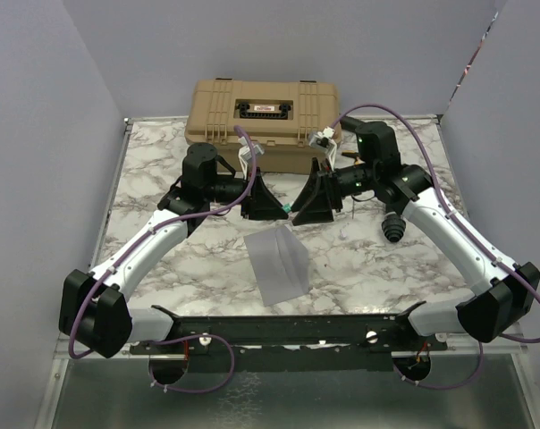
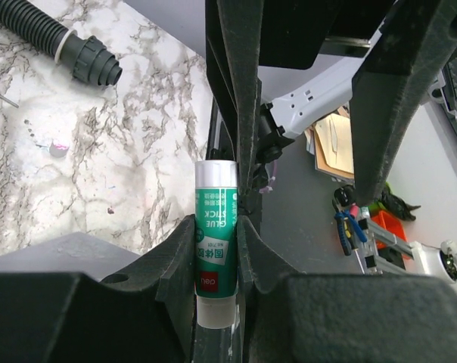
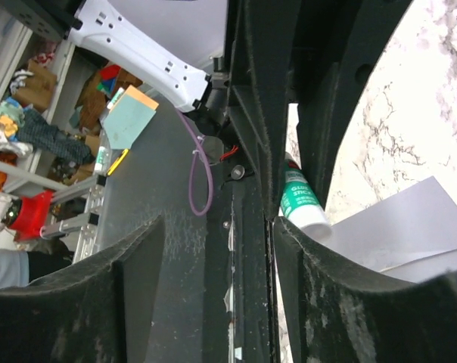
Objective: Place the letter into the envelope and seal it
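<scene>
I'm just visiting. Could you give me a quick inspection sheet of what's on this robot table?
Surface: marble-pattern table.
Job's things: grey envelope lying on the table between the arms; letter not seen.
Clutter: tan case at the back; black hose piece.
End effectors: left end effector shut on a glue stick; right end effector open, close beside it.
Cables: purple cables running along both arms.
Surroundings: plain grey walls.

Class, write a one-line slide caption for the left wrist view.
Left gripper pinches a green-and-white glue stick, with the marble table behind.
</scene>
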Robot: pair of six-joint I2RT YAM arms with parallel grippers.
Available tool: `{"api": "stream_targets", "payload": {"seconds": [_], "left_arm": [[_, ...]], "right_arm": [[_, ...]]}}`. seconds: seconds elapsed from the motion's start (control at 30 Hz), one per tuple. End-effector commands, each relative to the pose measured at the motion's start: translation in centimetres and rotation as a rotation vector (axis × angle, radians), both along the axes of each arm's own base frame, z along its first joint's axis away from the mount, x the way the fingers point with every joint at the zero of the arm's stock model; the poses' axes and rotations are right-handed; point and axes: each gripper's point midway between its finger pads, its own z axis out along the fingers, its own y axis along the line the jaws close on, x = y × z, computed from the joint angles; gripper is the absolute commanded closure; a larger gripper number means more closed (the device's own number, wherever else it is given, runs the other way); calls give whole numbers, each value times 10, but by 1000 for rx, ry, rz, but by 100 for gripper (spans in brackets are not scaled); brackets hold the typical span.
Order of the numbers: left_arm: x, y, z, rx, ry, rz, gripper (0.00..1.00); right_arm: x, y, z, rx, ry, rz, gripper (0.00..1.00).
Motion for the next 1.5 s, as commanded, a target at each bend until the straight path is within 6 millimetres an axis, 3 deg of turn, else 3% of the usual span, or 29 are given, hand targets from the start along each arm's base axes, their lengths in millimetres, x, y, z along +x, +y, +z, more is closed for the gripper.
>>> {"api": "stream_targets", "payload": {"seconds": [0.0,0.13,0.33,0.57,0.7,0.97,1.07,1.2,1.4,1.47], "left_arm": [[-16,6,19,-37,-61,-62,100],[-19,8,18,-36,-52,-76,100],[-21,11,20,-39,-69,-64,100],[-14,14,18,-31,-72,-23,100],[-14,15,18,-31,-68,-25,100],[-16,15,7,-17,-27,-27,100],[-17,15,6,-17,-23,-35,100],[-19,16,7,-20,-29,-42,100],[-17,15,6,-17,-28,-37,100],[-18,15,7,-18,-31,-40,100]], "right_arm": [[-1,-1,-6,-12,6,6,34],[9,2,-6,-24,-7,-36,27],[11,3,-11,-35,11,-34,26],[8,2,-30,-79,79,-4,35],[21,3,-36,-116,70,-74,27],[23,10,-9,-50,47,-33,25],[24,11,-9,-48,46,-32,25],[26,12,-11,-47,63,-30,31],[21,15,-6,-19,86,17,48],[22,15,-6,-17,91,12,59]]}}
